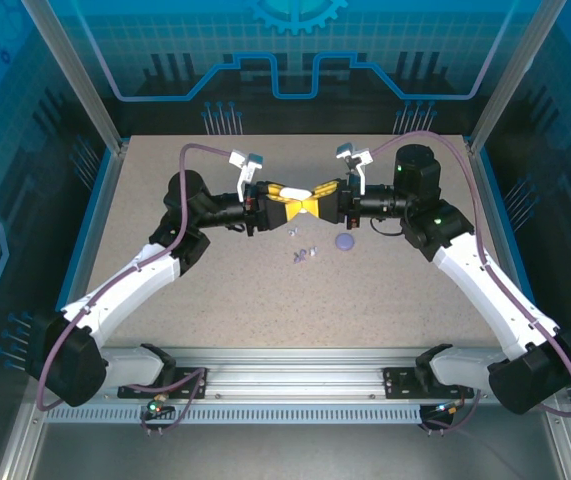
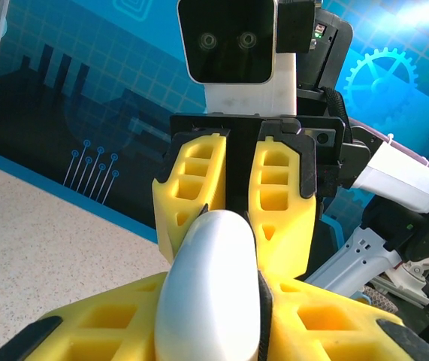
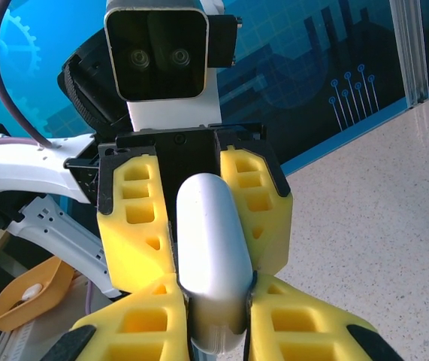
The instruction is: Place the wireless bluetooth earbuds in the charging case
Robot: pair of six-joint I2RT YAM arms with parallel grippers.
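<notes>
Both arms meet nose to nose above the middle of the table. The left gripper and right gripper face each other, tips almost touching.

The charging case, smooth, white and pill-shaped, is held off the surface between them. In the left wrist view, the left gripper's yellow fingers stand part open around the near end. In the right wrist view, the right gripper's fingers clamp the other end, and the opposing fingers flank the case loosely.

The earbuds are tiny pale pieces loose on the table, near side of the grippers and apart from the case. The purple disc lies just to their right.
</notes>
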